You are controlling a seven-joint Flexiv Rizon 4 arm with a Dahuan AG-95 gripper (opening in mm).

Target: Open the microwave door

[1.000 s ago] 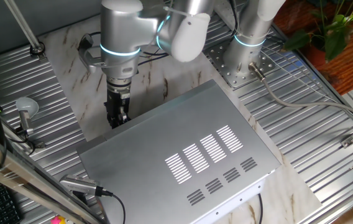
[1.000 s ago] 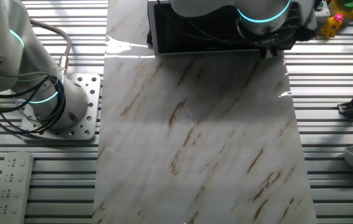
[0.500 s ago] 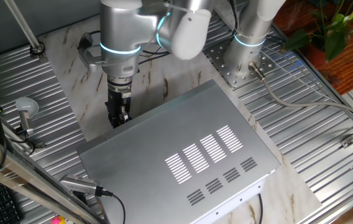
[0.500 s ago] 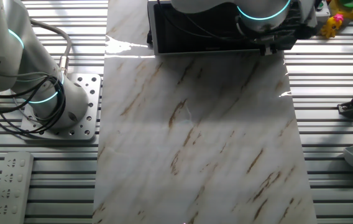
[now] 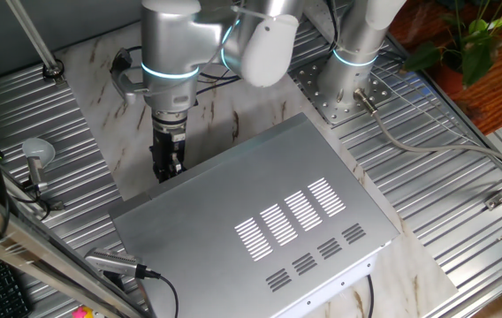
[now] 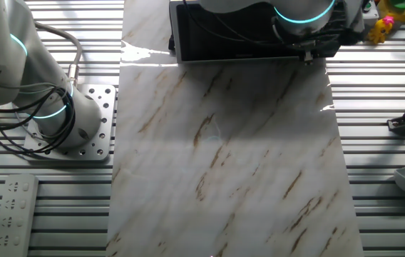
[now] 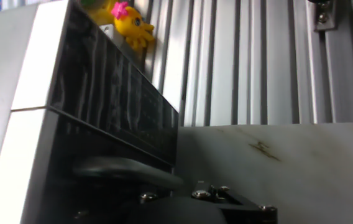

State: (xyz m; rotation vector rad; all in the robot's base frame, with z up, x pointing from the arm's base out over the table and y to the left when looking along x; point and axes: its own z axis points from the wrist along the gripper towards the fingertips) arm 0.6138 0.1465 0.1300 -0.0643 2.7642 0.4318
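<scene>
In one fixed view, the microwave [image 5: 260, 225] fills the middle of the marble-patterned table [image 5: 101, 106], its slotted silver top panel facing the camera. The arm [image 5: 176, 53] stands over the box's far-left corner, and the black gripper [image 5: 167, 163] hangs down at a tilt just beside the front edge of the box. Its fingertips drop below the top panel, so from here I cannot tell how far apart the fingers are or whether they hold anything. A potted plant [image 5: 476, 35] shows at the upper right, and a silver round-headed tool [image 5: 35, 155] lies on the ribbed metal at the left.

In the other fixed view, the microwave door [image 6: 224, 39] shows as a dark panel at the top edge of the marble slab [image 6: 224, 157], largely covered by the arm [image 6: 302, 14]. The door appears closed against the box. A second arm's base [image 6: 60, 121] sits at the left, a white remote-like strip [image 6: 13, 210] below it.

In the hand view, the glossy black door [image 7: 108, 106] runs along the left, with the white front frame [image 7: 27, 68] beside it. A dark handle-like bar [image 7: 127, 171] lies close to the gripper body [image 7: 201, 208]. The fingertips are out of frame. A yellow toy [image 7: 130, 25] sits beyond.
</scene>
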